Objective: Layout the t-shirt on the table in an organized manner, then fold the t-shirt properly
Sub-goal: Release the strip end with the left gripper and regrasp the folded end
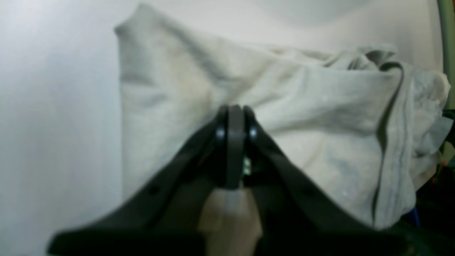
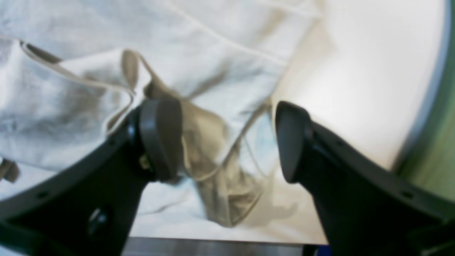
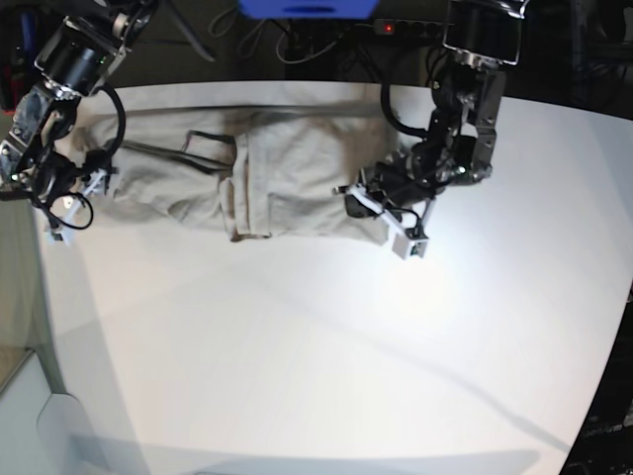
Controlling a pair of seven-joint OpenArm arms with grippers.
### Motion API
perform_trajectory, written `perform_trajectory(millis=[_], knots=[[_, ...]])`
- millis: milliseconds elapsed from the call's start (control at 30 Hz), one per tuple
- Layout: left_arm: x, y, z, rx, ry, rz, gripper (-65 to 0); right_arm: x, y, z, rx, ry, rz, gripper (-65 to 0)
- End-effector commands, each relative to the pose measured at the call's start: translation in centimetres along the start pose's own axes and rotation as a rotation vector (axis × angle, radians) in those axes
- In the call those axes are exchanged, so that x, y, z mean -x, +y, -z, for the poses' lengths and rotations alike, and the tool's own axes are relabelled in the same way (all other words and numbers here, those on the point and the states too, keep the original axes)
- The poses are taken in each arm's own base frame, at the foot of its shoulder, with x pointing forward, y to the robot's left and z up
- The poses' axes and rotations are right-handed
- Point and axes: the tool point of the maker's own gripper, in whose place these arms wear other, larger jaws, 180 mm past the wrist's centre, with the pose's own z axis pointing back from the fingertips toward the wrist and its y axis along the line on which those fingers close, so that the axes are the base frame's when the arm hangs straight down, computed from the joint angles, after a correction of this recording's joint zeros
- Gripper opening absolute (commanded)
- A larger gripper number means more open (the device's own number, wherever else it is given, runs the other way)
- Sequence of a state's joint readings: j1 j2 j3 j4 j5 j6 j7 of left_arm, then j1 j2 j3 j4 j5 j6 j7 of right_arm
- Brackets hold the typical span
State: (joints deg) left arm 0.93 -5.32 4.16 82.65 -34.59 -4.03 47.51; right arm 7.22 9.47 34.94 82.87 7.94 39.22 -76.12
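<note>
Left wrist view: my left gripper (image 1: 234, 117) had its jaws pressed together, and nothing showed between the tips; I could not tell whether any cloth was caught. Beyond it lay the t-shirt (image 1: 284, 117), bunched and creased toward the right of the view, one straight edge at the left. The table (image 1: 53, 106) was plain white around it. The black fingers blocked the lower part of the view.

Right wrist view: my right gripper (image 2: 227, 142) had its jaws spread wide. A crumpled, darker fold of the t-shirt (image 2: 213, 170) sat in the gap, touching the left finger (image 2: 160, 138) and clear of the other. White table (image 2: 355, 89) lay to the right, with its curved edge.

Base view: the t-shirt (image 3: 277, 178) lay near the far edge of the table (image 3: 326, 356), long axis running across the view, roughly parallel to that edge. The left gripper (image 3: 381, 203) was at one end of it, the right gripper (image 3: 74, 193) at the other. Cables and a power strip (image 3: 396, 27) lay behind the table.
</note>
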Motion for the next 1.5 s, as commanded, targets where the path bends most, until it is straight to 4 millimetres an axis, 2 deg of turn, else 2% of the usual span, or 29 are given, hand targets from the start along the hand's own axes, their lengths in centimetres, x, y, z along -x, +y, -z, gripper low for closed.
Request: perform_trajectory(millis=[0, 467, 533, 667, 733, 800, 967, 1133, 1233, 1300, 1367, 1467], knots=[[-1.5, -0.8, -0.2, 0.019, -0.043, 0.001, -64.9, -0.6, -0.4, -0.6, 0.009, -0.014, -0.016, -23.4], [-1.4, -0.7, -0.2, 0.019, -0.041, 0.0, -64.9, 0.9, 1.5, 0.5, -0.034, 0.016, -0.004, -25.0], [-1.4, -0.7, -0.2, 0.019, -0.041, 0.0, -64.9, 0.9, 1.6, 0.5, -0.036, 0.016, -0.004, -30.6], [-1.5, -0.7, -0.2, 0.019, -0.046, 0.0, -64.9, 1.0, 1.8, 0.6, -0.04, 0.017, -0.005, -49.8], [-1.5, -0.7, -0.2, 0.018, -0.049, 0.001, -64.9, 1.0, 2.5, 0.8, -0.055, 0.017, -0.004, -58.8], [-1.6, -0.7, -0.3, 0.018, -0.051, -0.001, -64.9, 1.0, 2.8, 0.9, -0.062, 0.017, -0.004, -65.0], [-3.0, -0.5, -0.7, 0.02, -0.088, -0.002, -64.9, 0.5, 2.8, 0.8, -0.06, 0.004, -0.001, -65.0], [-7.1, -0.9, -3.7, 0.065, -0.234, -0.067, -64.9, 0.4, 2.8, 0.7, -0.061, 0.0, 0.0, -65.0], [-8.7, 0.7, -5.7, 0.088, -0.304, -0.181, -64.9, 0.2, 2.9, 0.7, -0.064, -0.005, 0.0, -65.0], [-8.5, 2.7, -6.7, 0.073, -0.332, -0.255, -64.9, -0.5, 3.4, 0.6, -0.092, -0.034, 0.005, -65.0], [-7.0, 4.6, -7.2, 0.024, -0.31, -0.314, -64.9, -1.0, 3.8, 0.4, -0.125, -0.066, 0.012, -65.0], [-4.4, 6.6, -7.1, -0.071, -0.217, -0.397, -64.9, -1.5, 4.2, 0.2, -0.155, -0.093, 0.018, -65.0]])
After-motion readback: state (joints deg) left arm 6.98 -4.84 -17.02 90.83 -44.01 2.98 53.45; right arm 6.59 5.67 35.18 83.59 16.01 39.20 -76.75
